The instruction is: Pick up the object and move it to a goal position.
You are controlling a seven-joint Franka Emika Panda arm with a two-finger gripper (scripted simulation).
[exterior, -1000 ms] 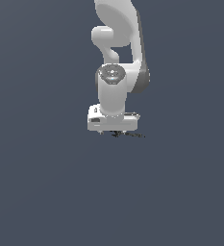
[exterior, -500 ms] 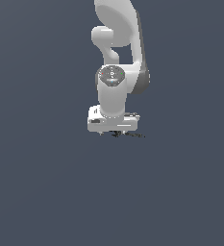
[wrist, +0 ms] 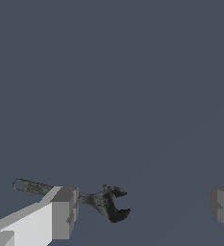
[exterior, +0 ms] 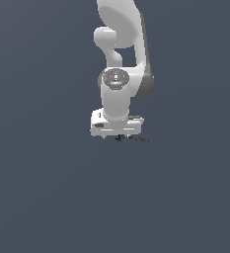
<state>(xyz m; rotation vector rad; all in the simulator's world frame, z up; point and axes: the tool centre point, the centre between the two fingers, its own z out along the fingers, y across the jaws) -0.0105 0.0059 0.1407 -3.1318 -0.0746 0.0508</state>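
Object point(wrist: 92, 199), a thin dark wrench-like piece with a jagged forked head, lies flat on the grey worktop point(exterior: 47, 197) directly under the hand point(exterior: 117, 136). In the wrist view its long axis runs almost level across the frame, with the slim handle end passing behind one finger point(wrist: 60, 211) and the open forked head reaching into the gap between the two fingers. In the exterior view the object point(exterior: 134, 139) shows as a short dark sliver lying crosswise, jutting out past the hand's lower edge toward the exterior view's right. The white arm point(exterior: 119, 94) hangs down from the top of the frame, its last link close to vertical and the hand pointing straight down at the worktop. The hand is open: its two fingers stand well apart, one close against the handle and the other finger point(wrist: 222, 206) far off at the picture's edge, clear of the forked head. Whether the nearer finger actually touches the handle cannot be told. Compared with the frames from a second and half a second ago, the arm and hand sit in much the same place above the object, the hand perhaps a touch lower, and the object has not shifted.
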